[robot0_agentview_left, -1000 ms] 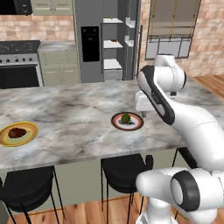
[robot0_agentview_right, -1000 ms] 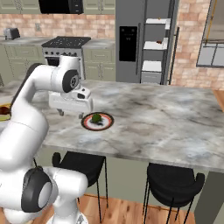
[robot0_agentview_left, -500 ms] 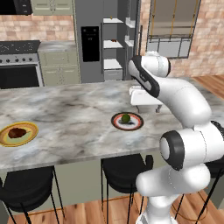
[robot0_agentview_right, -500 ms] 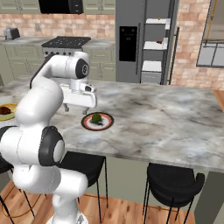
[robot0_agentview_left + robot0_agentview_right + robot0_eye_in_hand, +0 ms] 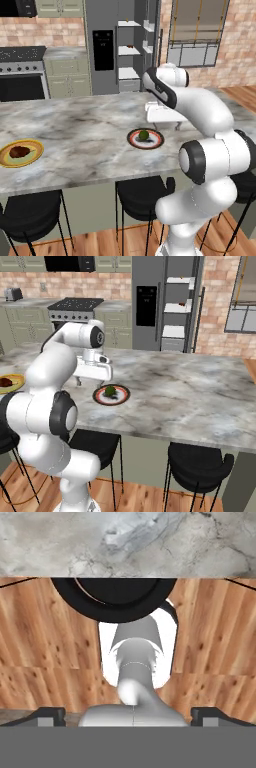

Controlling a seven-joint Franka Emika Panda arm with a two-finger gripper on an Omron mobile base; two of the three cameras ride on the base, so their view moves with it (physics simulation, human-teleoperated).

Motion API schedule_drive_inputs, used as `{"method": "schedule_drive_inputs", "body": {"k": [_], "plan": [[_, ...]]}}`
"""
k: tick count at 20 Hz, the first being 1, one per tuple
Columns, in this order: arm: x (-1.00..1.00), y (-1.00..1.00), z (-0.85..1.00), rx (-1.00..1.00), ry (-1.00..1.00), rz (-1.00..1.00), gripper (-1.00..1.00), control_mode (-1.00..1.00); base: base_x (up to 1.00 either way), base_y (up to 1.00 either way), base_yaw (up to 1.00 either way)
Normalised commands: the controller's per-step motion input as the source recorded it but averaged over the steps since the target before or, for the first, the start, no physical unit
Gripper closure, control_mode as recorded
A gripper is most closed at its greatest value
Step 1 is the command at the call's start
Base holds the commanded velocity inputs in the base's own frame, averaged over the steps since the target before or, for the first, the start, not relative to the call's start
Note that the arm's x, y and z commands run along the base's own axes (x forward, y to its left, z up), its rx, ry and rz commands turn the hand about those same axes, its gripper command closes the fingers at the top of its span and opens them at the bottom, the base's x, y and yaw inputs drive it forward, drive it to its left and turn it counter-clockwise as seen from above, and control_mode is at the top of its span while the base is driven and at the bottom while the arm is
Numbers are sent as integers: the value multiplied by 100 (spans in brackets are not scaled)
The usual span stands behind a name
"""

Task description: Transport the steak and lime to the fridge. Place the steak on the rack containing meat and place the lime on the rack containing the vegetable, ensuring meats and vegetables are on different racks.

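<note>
While hovering over the marble counter [image 5: 90,132], gripper [image 5: 162,114] sits at about two o'clock from the small round dark-green lime [image 5: 143,135] on its red-rimmed plate [image 5: 145,139]. Jaws spread wide, holding nothing. Needs a short reach toward eight o'clock.

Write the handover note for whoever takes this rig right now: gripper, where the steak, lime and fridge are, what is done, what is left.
Gripper: nothing between the fingers, tips set wide apart, so it reads open. The hand hangs over the counter's near edge, looking down at a black stool and the wood floor.
Lime: on the red-rimmed plate on the marble counter, beside the hand.
Steak: on the yellow-rimmed plate at the counter's left end.
Fridge: behind the counter, door open, white shelves showing.
Done: nothing moved yet.
Left: carry the steak to the meat rack and the lime to the vegetable rack, on different racks.
</note>
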Motion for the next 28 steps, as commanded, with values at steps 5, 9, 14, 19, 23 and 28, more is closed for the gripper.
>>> {"method": "schedule_drive_inputs", "body": {"k": [5, 9, 14, 19, 23, 28], "plan": [[32, 0, -25, 2, 7, 0, -100, -100, 0, 0, 0], [31, 0, -3, 0, -1, 0, -100, -100, 0, 0, 0], [38, 0, -14, 0, 0, 0, -100, -100, 0, 0, 0], [44, 0, -26, -2, 0, 0, -100, -100, 0, 0, 0], [39, 4, -29, -4, -1, -1, -100, -100, 0, 0, 0], [34, 2, -34, -6, -9, -2, -100, -100, 0, 0, 0]]}}
